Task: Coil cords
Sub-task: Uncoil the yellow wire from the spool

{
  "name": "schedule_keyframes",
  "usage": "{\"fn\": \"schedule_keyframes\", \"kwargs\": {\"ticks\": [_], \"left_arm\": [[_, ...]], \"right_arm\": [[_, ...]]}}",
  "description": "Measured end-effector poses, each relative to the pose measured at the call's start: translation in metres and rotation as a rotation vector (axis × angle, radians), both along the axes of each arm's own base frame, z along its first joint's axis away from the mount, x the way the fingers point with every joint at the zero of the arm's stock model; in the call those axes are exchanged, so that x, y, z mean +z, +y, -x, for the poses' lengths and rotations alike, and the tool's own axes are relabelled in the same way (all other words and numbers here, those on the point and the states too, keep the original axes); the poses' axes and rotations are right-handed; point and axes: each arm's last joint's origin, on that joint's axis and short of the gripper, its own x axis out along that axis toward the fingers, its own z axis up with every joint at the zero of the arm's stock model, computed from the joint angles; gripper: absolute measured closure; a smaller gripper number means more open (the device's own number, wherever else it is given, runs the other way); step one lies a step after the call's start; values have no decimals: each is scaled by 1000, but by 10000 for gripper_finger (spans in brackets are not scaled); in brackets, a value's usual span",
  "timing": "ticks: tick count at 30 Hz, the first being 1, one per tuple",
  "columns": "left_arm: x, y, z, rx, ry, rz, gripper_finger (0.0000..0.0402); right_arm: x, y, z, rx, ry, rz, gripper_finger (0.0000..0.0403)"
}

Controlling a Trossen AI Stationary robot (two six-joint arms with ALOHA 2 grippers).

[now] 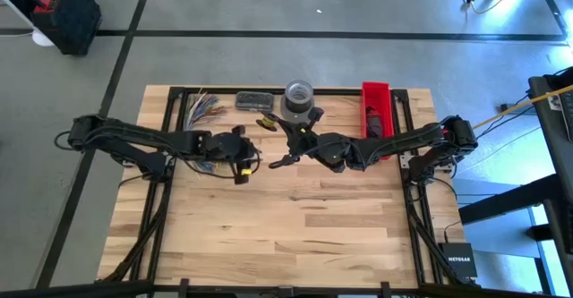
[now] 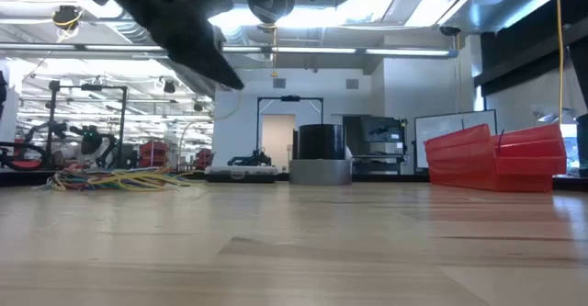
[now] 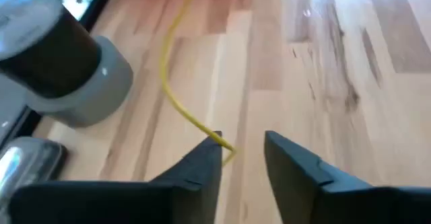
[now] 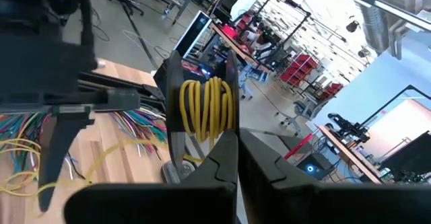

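The yellow cord (image 4: 207, 107) sits wound on a black spool, its rim between the closed fingers of the right gripper (image 4: 237, 150), held above the middle of the table (image 1: 304, 226). Its free tail (image 3: 176, 96) runs down across the wood to the left gripper (image 3: 242, 158), whose fingers stand parted with the tail's end at one fingertip, not pinched. The remaining cords (image 1: 204, 106) lie tangled near the table's far left corner, beside the dark parts tray. We judge the risk as follows: with the tail loose, tension is lost and the coil may spring open or unwind.
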Motion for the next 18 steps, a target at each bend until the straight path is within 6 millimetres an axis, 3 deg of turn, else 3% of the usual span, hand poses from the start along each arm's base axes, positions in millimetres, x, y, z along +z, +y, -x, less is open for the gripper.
{"fn": "schedule_keyframes", "kwargs": {"ticks": [6,12,15,18], "left_arm": [[26,-4,15,4,118,27,252],[52,1,33,156,-3,-23,246],[52,6,37,331,-72,-119,251],[45,6,31,310,-153,-115,253]], "right_arm": [[-1,0,0,0,11,2,397],[-2,0,0,0,18,2,397],[-1,0,0,0,17,2,397],[-1,0,0,0,16,2,397]]}}
